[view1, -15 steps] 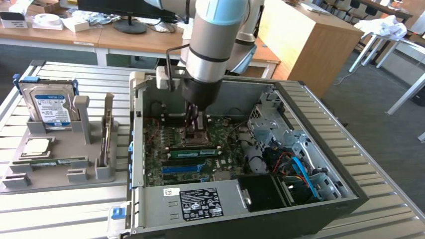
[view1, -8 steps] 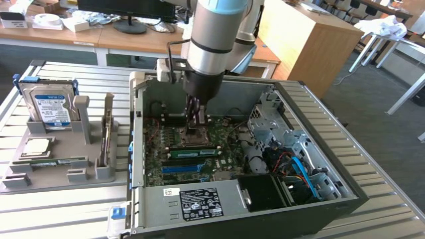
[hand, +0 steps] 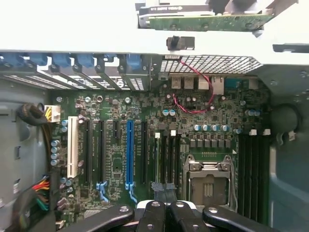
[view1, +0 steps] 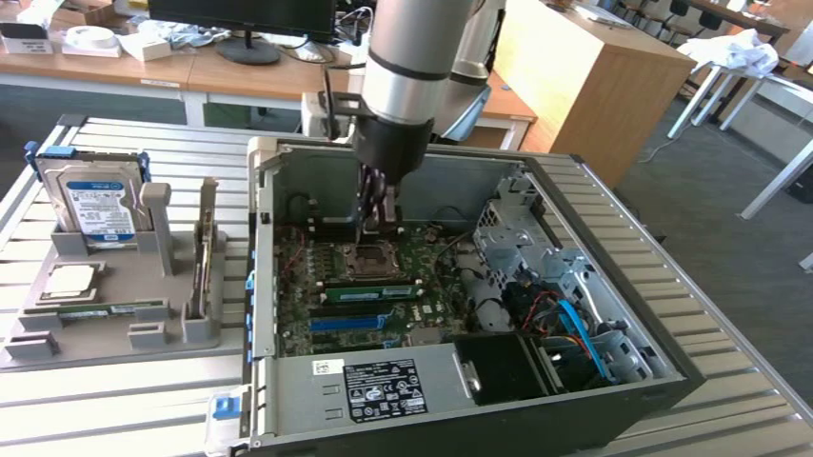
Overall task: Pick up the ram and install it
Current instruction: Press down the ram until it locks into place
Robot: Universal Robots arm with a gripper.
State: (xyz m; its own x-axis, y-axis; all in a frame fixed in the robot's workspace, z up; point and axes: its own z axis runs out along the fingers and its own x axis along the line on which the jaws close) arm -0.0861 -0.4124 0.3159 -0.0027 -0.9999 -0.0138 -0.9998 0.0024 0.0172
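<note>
RAM stick (view1: 368,290) sits seated in a motherboard (view1: 368,286) slot inside the open PC case (view1: 610,381). Pincer (view1: 376,217) hovers closed, empty, above the CPU socket (hand: 208,179). Spare stick (view1: 102,309) lies on the grey tray (view1: 114,276).

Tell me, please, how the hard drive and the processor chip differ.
The hard drive stands upright; the processor chip lies flat. The hard drive is clearly larger than the processor chip. The hard drive carries a blue-and-white label; the processor chip's top is plain silver. Both sit in the grey holder beside the computer case.
</note>
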